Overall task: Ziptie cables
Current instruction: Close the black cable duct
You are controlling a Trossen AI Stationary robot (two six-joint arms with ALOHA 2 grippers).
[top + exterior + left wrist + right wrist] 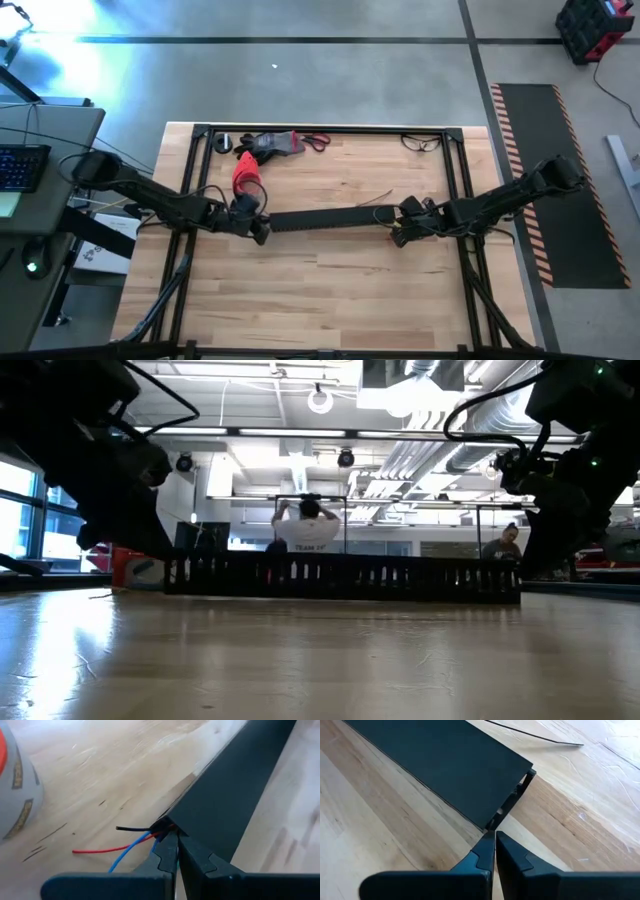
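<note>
Pale butcher-block planks made up the counter [330, 290], boxed in by a black metal frame [455, 180], with grey concrete floor beyond it. Near the middle, the left hand [262, 232] sat at one end of a long black comb-toothed channel [330, 218], its arm reaching in low from the left edge with the elbow bent. In the left wrist view that hand's fingers [192, 857] were pressed together with almost no gap, their tips at the channel's end, where the cables [125, 847] came out: a red, a blue and a dark strand fanning onto the wood. Whether the tips pinched those strands could not be told. The right hand [400, 232] met the channel's opposite end, its arm stretched in from the right edge, and its fingers [512, 857] were likewise closed to a hairline, tips just at the channel's corner, grasping nothing that showed. A thin dark wire [535, 737] lay loose on the wood beyond that corner.

Just behind the left hand stood a red and grey tool [248, 175], and scattered tools [280, 143] lay along the far rail. The near half of the counter lay open wood. In the low view, people [310, 525] stood in the room behind the channel.
</note>
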